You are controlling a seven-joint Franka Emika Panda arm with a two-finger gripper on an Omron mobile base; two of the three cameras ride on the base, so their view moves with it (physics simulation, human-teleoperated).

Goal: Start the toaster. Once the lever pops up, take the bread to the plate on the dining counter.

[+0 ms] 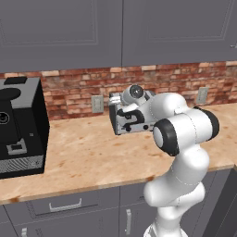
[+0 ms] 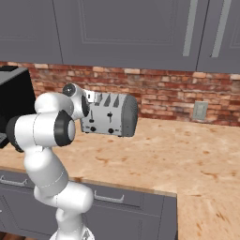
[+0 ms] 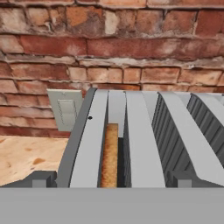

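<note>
Now my pincer, spread wide and empty, hovers over the toaster (image 2: 110,115) at centre frame; the bread (image 3: 110,155) sits in its leftmost slot. Descending off-line, I could miss the lever.

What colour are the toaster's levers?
Black, against the silver-grey toaster front; the right base view shows the levers best.

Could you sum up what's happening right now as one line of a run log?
stage: toaster not started | hand: open, above toaster | bread: in leftmost slot | counter: holds toaster

black coffee machine (image 1: 18,127), brick backsplash (image 2: 159,89), wall outlet (image 3: 65,109)
</note>
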